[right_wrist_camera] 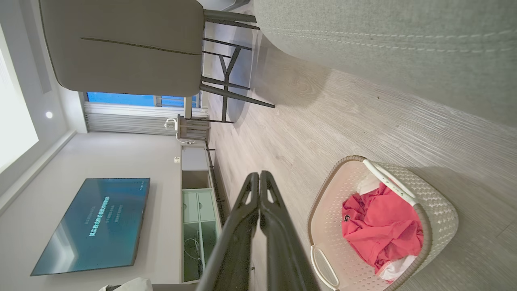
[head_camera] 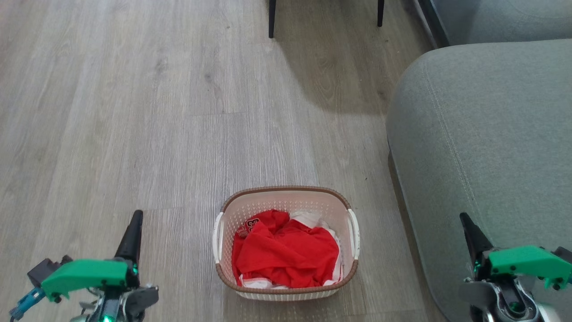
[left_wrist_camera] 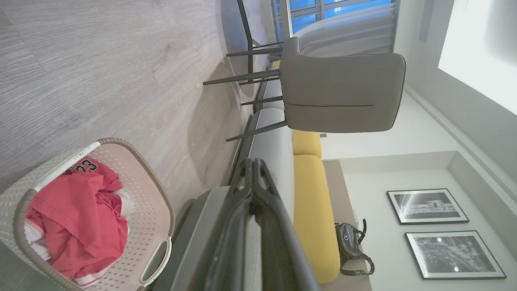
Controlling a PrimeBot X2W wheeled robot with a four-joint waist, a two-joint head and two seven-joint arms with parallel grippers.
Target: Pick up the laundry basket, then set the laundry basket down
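My left gripper point(head_camera: 135, 221): low at left, fingers pressed together, holding nothing. Laundry basket point(head_camera: 286, 201): upright on the wood floor point(head_camera: 134, 112) between my two grippers, clear of both, with a red garment point(head_camera: 286, 255) inside. My right gripper point(head_camera: 465, 221): fingers likewise together, empty, seen against the grey sofa point(head_camera: 491, 134).

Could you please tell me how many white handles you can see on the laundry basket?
2: one white handle on the laundry basket's left side, the other on its right; none appears hidden.
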